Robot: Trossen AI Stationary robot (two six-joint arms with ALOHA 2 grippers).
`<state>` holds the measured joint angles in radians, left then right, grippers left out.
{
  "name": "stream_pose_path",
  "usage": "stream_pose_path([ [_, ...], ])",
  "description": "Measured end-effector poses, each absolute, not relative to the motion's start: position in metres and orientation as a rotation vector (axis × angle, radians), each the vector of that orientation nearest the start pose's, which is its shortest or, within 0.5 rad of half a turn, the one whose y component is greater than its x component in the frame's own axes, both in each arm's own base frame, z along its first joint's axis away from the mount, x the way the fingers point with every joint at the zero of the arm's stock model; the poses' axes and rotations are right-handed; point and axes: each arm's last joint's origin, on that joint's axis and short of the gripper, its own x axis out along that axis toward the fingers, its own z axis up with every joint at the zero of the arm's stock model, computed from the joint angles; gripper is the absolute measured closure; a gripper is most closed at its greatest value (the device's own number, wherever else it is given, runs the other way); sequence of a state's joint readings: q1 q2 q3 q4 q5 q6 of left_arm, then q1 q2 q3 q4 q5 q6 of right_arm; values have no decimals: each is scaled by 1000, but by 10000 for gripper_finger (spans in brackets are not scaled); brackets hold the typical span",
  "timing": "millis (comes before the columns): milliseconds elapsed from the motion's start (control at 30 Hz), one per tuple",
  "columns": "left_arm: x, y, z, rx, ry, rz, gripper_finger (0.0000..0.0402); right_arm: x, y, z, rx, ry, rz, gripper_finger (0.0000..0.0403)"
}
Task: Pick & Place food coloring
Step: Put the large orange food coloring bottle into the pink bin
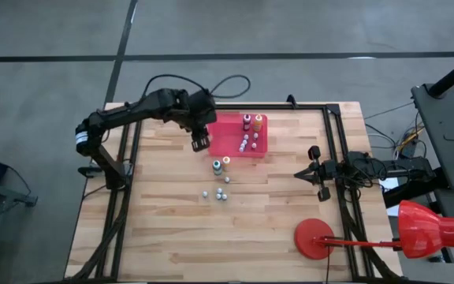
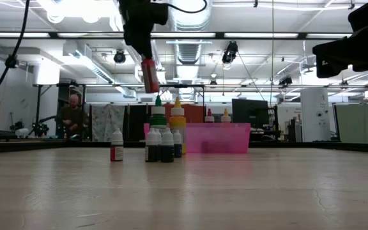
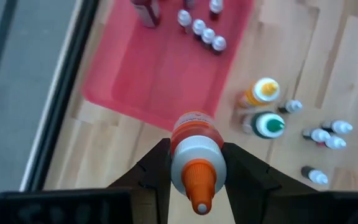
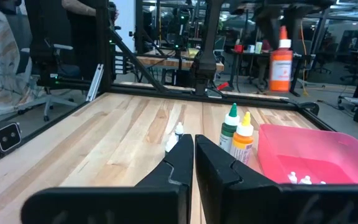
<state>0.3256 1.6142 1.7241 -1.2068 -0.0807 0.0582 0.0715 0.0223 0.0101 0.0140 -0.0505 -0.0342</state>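
My left gripper [image 1: 199, 143] hangs above the table by the left edge of the red tray [image 1: 231, 146], shut on an orange food coloring bottle [image 3: 194, 138] with a white cap and orange tip. More bottles stand on their bases in the tray [image 1: 247, 121]. On the wood near the tray stand a green-capped bottle [image 1: 217, 166], a yellow one [image 1: 226, 161] and several small bottles [image 1: 221, 193]. My right gripper [image 4: 193, 149] is shut on nothing at the table's right edge. My left gripper pinches the orange bottle between its two fingers [image 3: 156, 169] at the white cap end [image 3: 194, 158], one finger on each side. The fingers slant down from above. The bottle hangs below them, cap up and slightly tilted [image 2: 149, 74], clear of table and tray.
A red round stand base [image 1: 315, 238] with a red lamp shade [image 1: 428, 230] sits at the near right corner. Black frame rails [image 1: 333, 150] run along the table's edges. Bare wood lies in front of the bottles, toward the near edge.
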Motion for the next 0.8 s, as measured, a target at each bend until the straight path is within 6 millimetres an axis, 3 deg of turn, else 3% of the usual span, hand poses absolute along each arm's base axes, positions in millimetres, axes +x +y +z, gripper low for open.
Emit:
stream_pose_path([
  [800, 286, 151, 387, -174, 912, 496, 306, 98, 8, 167, -34, -4, 122, 394],
])
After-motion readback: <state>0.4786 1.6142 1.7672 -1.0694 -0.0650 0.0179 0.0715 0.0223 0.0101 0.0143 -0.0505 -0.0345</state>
